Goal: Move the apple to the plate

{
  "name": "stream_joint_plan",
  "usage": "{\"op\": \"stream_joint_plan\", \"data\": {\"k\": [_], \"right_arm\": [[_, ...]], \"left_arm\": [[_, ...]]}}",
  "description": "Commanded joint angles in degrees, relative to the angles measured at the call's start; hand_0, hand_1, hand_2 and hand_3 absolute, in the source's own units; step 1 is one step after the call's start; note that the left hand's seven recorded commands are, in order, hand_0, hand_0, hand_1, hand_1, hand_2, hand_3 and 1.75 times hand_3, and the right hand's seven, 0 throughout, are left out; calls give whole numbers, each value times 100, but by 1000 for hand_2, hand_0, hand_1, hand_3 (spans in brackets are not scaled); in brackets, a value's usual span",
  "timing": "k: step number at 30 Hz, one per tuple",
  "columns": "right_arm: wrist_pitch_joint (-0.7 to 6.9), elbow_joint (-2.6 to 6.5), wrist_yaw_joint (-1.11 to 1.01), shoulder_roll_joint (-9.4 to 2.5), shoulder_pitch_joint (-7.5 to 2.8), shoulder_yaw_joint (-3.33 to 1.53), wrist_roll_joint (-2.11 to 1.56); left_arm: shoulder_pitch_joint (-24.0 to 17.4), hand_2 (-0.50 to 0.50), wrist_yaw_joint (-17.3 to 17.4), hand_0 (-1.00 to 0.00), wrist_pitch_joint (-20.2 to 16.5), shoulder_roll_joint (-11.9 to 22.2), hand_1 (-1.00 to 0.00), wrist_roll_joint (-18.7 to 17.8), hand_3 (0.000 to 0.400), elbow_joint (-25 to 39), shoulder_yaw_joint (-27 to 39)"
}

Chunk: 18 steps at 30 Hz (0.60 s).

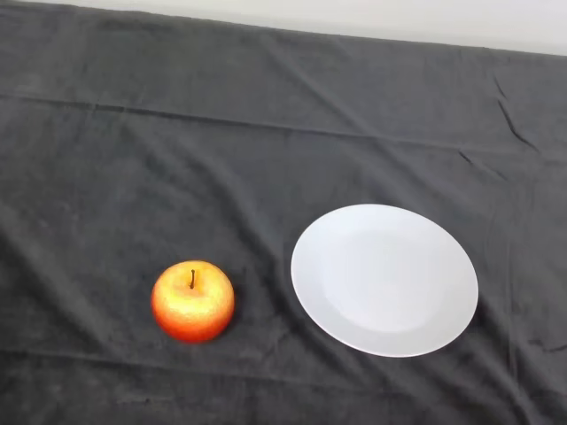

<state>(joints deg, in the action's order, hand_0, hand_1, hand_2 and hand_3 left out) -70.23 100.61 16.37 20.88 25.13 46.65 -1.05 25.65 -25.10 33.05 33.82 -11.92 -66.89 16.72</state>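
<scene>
Apple (193,301) upright (stem up) on cloth (133,159), left of plate (384,280).

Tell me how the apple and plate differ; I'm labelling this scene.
The apple is red and yellow; the plate is plain white. The apple is round and stands stem up; the plate is flat and shallow. The plate covers far more cloth than the apple. The apple lies left of the plate, not touching it. Both rest on the dark cloth.
</scene>
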Motion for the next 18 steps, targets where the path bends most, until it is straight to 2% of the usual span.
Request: {"op": "stream_joint_plan", "data": {"k": [1,9,18], "right_arm": [[115,321,14,-709,-692,85,14],[115,321,15,-709,-692,88,17],[119,314,15,-711,-693,88,18]], "left_arm": [[312,0,-71,0,215,30,0,234,0,-198,-61],[401,0,-238,0,378,-161,0,628,0,114,-361],[-38,0,-370,0,321,-373,0,1022,0,1448,-718]]}}
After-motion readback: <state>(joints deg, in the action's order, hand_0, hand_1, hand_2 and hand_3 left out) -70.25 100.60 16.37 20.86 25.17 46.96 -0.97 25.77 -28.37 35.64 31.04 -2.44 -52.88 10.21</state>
